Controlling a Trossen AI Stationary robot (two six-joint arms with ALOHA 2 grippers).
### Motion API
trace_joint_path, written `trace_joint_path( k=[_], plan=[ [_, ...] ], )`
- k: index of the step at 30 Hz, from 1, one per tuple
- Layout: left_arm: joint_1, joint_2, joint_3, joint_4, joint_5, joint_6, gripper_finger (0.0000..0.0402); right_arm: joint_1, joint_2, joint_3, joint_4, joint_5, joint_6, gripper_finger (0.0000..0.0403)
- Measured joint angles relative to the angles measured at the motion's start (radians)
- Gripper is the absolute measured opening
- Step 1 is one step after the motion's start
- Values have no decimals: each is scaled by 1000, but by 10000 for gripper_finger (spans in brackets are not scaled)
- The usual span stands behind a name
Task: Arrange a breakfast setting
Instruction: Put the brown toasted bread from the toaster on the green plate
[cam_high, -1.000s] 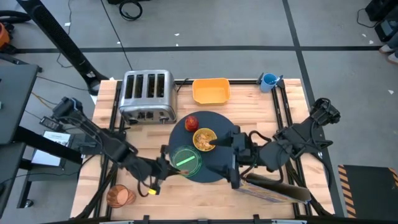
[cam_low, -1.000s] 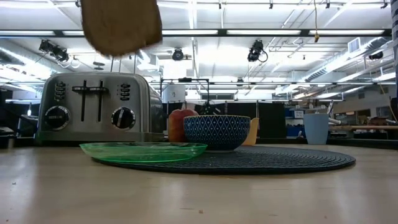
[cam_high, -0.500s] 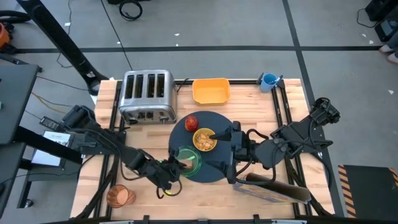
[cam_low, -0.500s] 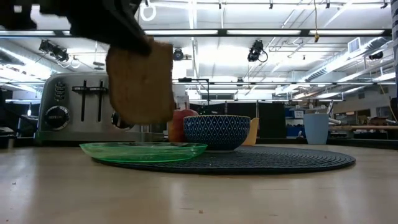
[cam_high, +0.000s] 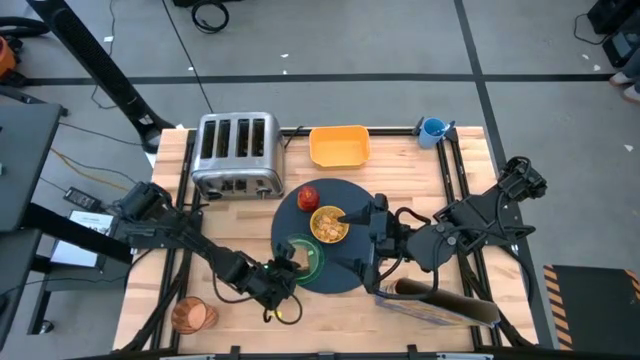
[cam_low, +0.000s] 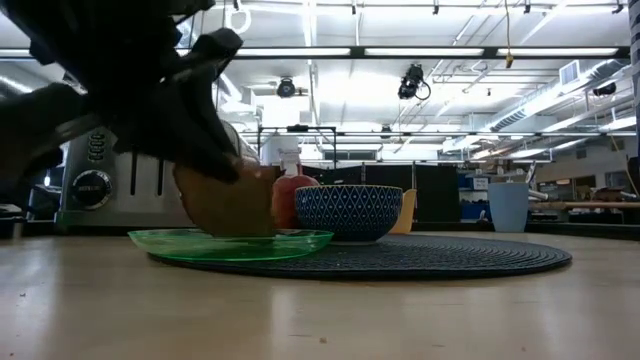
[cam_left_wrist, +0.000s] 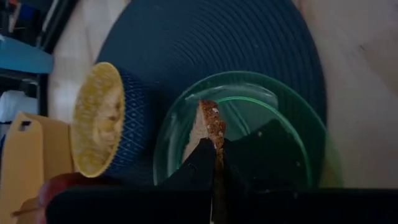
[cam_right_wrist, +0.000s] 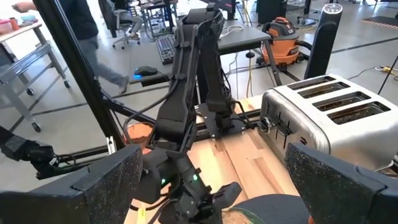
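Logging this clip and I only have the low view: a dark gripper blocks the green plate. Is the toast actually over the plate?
Observer: Yes. In the left wrist view the toast slice stands on edge over the green plate, pinched by the left gripper.
Operator: Is the plate on the mat?
Observer: From above, the plate sits at the near left edge of the dark round mat, partly overhanging it.
Operator: What is in the bowl?
Observer: The high view shows the bowl holding pale cereal, with the red apple behind it.
Operator: Where is the other arm?
Observer: The right gripper waits at the mat's right edge.
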Motion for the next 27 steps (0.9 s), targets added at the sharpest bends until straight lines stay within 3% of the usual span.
trace_joint_path(
  k=[8,15,27],
  plan=[
    [0,3,1,25,12,-43,52,0,0,0,-1,0,0,395],
    [0,3,1,34,108,-45,109,0,0,0,-11,-28,19,395],
    [1,3,1,34,120,-45,133,-50,-35,0,-190,-110,276,395]
  ],
)
